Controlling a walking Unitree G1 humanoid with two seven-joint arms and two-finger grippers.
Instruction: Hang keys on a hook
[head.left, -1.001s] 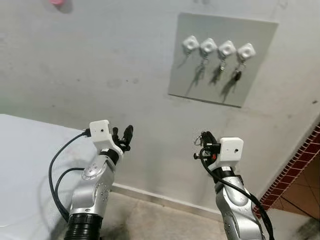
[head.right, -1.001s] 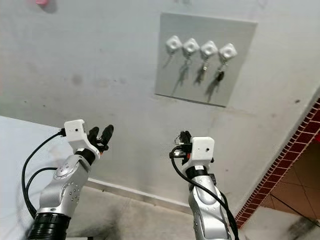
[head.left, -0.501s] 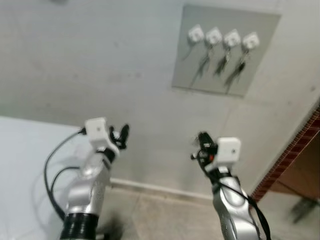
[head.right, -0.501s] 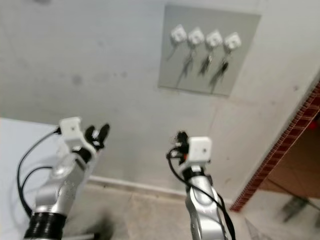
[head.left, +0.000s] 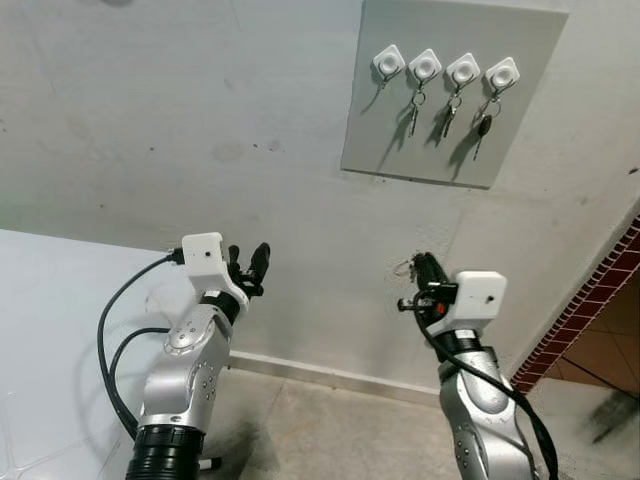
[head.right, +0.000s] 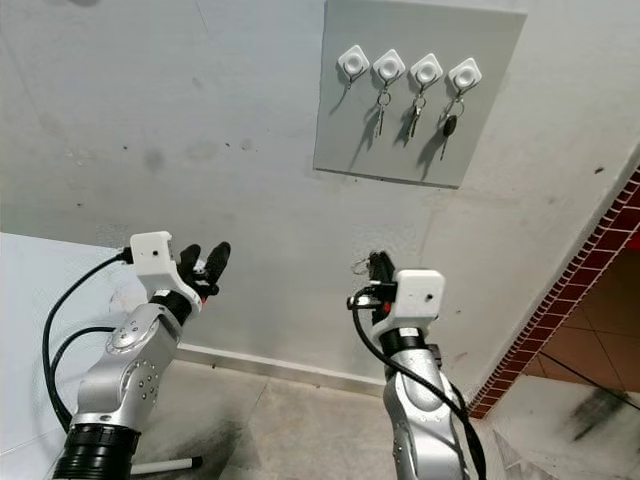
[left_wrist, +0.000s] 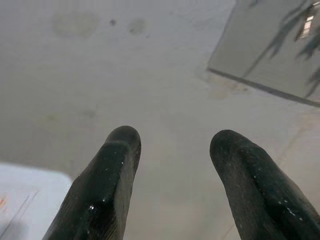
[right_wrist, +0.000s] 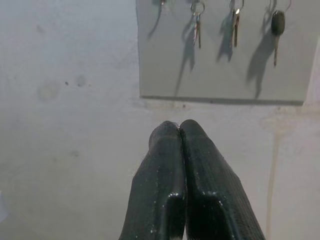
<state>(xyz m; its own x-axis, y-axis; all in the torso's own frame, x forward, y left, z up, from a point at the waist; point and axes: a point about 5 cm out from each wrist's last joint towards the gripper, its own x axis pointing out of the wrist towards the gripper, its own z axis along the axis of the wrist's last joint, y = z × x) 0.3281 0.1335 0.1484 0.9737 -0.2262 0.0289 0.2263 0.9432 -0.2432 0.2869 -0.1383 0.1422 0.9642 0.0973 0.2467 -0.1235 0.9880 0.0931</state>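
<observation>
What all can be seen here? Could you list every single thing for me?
Board: one, grey, on the wall.
Hooks: four, white, in a row along the board's top.
Hanging keys: three sets, metal, one black-headed, on the three hooks towards the right; the leftmost hook is bare.
Table: one, white, at the left.
Brick edging: red, at the right.
Left tool: black fingers apart, holding nothing.
Right tool: black fingers shut, a key ring at them.

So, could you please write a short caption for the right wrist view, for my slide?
Right gripper, fingers pressed together, aimed at the grey hook board on the wall, where three sets of keys hang.
</observation>
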